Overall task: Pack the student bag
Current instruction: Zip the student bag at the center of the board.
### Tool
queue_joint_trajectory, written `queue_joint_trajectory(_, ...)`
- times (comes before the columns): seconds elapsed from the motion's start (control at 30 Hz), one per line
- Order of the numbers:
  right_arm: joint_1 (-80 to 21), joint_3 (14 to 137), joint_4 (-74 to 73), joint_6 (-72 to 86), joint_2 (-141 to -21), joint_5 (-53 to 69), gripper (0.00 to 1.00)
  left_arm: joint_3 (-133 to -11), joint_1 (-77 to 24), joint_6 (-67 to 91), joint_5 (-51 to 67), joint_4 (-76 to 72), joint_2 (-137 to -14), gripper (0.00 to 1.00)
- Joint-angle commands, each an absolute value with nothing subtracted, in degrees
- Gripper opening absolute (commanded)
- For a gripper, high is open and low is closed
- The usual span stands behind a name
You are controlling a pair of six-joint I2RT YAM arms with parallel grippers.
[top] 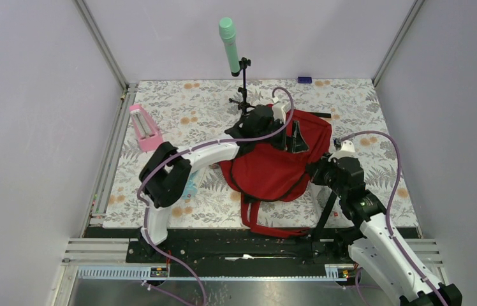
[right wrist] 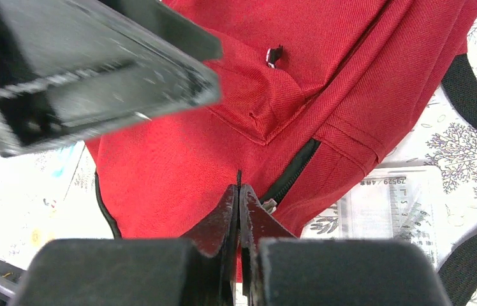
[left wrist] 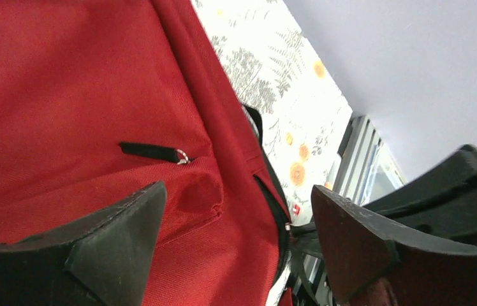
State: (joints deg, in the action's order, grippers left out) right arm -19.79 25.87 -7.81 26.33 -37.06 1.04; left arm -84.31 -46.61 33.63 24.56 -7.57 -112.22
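The student bag lies slumped mid-desk on the floral covering, its red shoulder straps trailing toward the near edge.

The left claw is spread wide and holds nothing. It hangs over the bag's far part, fingers close above the red fabric. A pocket corner shows between them, near a black pull tab with a metal ring. Contact with the cloth cannot be told.

The right claw is pressed together at the bag's near right edge, tips against the red fabric just beside the black zipper and its metal puller. A thin dark sliver shows at the tips; whether anything is pinched cannot be told.

A clear plastic piece with printed marks lies on the desk just beside the bag's edge.
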Motion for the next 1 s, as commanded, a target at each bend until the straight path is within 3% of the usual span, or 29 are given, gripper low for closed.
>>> queue_joint_trajectory(0.0,-19.69,25.7,-6.04,24.84,-35.36,1.61,0.0,-89.19,-48.5,33.92,24.78,-4.71,-114.86,0.87)
queue_joint_trajectory(0.17,-19.69,24.88,-5.27,24.09,-34.63,3.0,0.0,-89.16,-49.66,35.3,25.3,-2.19,-116.07,0.87)
queue_joint_trajectory(0.47,-19.69,23.91,-4.31,24.26,-32.99,4.04,0.0,-94.0,-53.36,27.74,8.26,8.75,-119.16,0.86)
queue_joint_trajectory(0.67,-19.69,23.67,-4.02,23.96,-33.36,4.08,0.0,-94.68,-54.8,25.02,1.77,8.27,-119.54,0.52)
queue_joint_trajectory(0.87,-19.69,23.37,-2.71,24.06,-34.16,4.61,0.0,-96.29,-55.11,23.96,2.37,8.49,-121.45,0.51)
queue_joint_trajectory(0.9,-19.69,23.49,-2.6,24.3,-34.28,4.57,0.0,-96.73,-55.16,24.18,3.45,8.31,-121.99,0.46)
queue_joint_trajectory(0.93,-19.69,23.41,-2.51,24.73,-34.23,4.57,0.0,-96.98,-55.16,24.59,4.67,7.85,-122.45,0.31)
queue_joint_trajectory(0.97,-19.75,23.46,-2.54,25.15,-34.1,4.37,0.0,-97.1,-55.11,24.86,5.7,6.98,-122.82,0.08)
